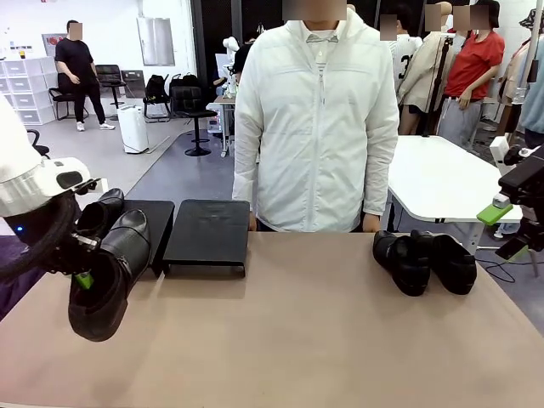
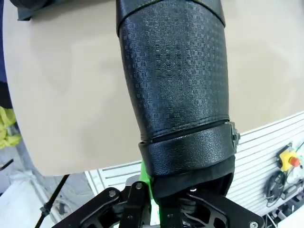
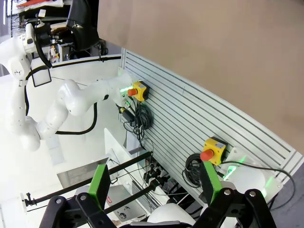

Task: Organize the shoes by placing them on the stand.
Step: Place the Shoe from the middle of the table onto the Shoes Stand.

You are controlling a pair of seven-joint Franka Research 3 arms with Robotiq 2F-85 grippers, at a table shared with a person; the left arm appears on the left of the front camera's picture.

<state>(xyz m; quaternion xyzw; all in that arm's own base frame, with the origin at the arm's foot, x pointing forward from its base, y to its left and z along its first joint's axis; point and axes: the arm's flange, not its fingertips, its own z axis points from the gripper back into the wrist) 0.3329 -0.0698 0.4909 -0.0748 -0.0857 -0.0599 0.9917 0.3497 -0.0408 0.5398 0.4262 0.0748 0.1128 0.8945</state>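
Observation:
My left gripper [image 1: 82, 276] is shut on a black shoe [image 1: 115, 276] and holds it tilted, toe up, above the table's left front. In the left wrist view the shoe [image 2: 175, 80] runs up from my gripper [image 2: 156, 202], whose jaws pinch the side of its opening. Another shoe [image 1: 100, 212] rests on the left panel of the black stand [image 1: 208, 231]; the right panel is bare. Two more shoes [image 1: 401, 262] [image 1: 449, 261] lie side by side on the table at the right. My right gripper [image 1: 503, 231] hangs open past the table's right edge, and its fingers [image 3: 100, 184] stand wide apart with nothing between them.
A person in a white jacket [image 1: 316, 127] stands at the far edge, hands near the table rim. The tan tabletop [image 1: 297, 340] is bare between stand and right-hand shoes. Below my right gripper are the table's slatted side [image 3: 199, 128] and yellow stop buttons [image 3: 212, 148].

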